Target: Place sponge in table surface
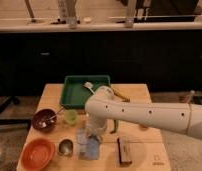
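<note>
The sponge point(88, 148) is a pale blue-grey pad held up off the wooden table point(51, 95), near its front edge and left of centre. My white arm reaches in from the right. My gripper point(94, 134) hangs off the arm's end directly above the sponge, gripping its top edge. The arm's bulk hides where the gripper and sponge meet.
A green tray point(74, 98) holding a brush point(88, 86) sits at the back. A brown bowl with a spoon point(44, 120), a green cup point(70, 117), an orange bowl point(37, 154) and a small metal cup point(66, 147) stand to the left. A brown block point(125, 150) lies to the right.
</note>
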Available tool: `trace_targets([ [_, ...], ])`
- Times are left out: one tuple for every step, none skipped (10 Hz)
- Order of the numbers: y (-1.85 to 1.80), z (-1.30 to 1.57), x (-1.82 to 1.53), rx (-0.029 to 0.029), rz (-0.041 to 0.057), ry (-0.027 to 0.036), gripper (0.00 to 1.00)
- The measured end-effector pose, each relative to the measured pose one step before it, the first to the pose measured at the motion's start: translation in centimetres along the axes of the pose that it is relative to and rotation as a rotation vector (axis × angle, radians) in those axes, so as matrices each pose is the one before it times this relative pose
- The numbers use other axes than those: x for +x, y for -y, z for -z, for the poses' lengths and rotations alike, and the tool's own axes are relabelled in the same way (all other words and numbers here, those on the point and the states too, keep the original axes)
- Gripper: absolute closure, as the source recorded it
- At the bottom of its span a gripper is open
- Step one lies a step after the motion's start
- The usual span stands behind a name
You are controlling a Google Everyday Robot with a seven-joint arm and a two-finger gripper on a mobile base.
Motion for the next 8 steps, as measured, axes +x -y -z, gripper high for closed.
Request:
trace_targets([
  [0.313,0.597,-0.143,0.00167,0.00487,-0.00983,1.00],
  [0.119,0.405,-0.078,-0.00128,0.00270,-0.00659,1.00],
  [0.140,0.467,-0.076,-0.00092,0.00202,-0.00713,1.00],
  [0.094,0.388,-0.016,0.00173,0.00013,-0.00640,1.00],
  [0.038,0.239,0.018,0.00121,-0.00023,-0.00416,1.00],
  [-0.014,0.228,0.072,0.00106,-0.00175,-0.00413,1.00],
  [-0.044,0.174,0.102,0.00427,-0.00437,-0.00286,1.00],
  [-0.209,0.233,0.206,0.00813,-0.00722,-0.00405,1.00],
])
